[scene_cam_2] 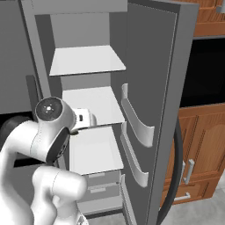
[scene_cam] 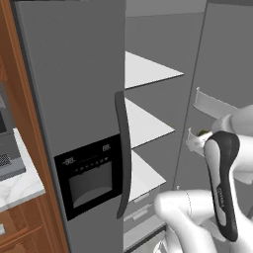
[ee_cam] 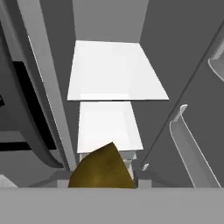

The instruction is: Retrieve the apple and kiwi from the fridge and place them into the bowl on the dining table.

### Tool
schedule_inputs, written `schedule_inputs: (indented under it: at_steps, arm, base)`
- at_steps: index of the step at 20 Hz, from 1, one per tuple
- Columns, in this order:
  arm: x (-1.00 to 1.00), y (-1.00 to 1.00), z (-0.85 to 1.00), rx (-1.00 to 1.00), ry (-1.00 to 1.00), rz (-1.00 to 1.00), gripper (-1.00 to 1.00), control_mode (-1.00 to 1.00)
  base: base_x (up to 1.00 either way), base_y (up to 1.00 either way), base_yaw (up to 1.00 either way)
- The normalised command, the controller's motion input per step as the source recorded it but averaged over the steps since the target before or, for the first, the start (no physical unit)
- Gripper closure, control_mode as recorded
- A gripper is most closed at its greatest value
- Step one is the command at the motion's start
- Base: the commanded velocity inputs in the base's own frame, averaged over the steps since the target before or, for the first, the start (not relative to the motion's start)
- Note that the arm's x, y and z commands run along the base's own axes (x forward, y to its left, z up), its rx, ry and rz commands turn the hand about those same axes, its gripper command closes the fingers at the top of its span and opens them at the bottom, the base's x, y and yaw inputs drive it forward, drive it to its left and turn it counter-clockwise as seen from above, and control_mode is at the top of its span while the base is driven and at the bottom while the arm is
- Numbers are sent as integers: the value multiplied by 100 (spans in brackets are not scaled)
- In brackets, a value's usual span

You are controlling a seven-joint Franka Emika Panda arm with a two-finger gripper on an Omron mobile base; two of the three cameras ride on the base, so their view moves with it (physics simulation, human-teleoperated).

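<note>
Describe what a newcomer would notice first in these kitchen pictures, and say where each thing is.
The tall grey fridge stands with its right door swung open, baring white shelves. In the hand view an olive-brown kiwi sits right at the gripper, apparently held. The black dispenser panel marks the shut left door.

The arm (scene_cam_2: 41,145) is glossy white, built of rounded tubular links. Dark grey to black bands cover its joints, one bearing small pale lettering. A round grey cap with a central dot closes one joint.

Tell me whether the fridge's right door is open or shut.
Open: the right door is swung out, exposing the white shelves inside the fridge.
</note>
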Motion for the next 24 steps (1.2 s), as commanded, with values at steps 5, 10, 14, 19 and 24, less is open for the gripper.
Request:
schedule_inputs:
  at_steps: [5,10,14,19,24]
  arm:
    - [-13,-1,1,0,3,-2,100,100]
    - [0,0,0,0,0,0,100,100]
    - [0,0,0,0,0,0,100,100]
    - [0,0,0,0,0,0,100,100]
    - [0,0,0,0,0,0,100,100]
  base:
    - [-69,0,-8]
    - [-100,0,-10]
    - [-100,11,-9]
    - [-98,57,-15]
    - [-100,74,-39]
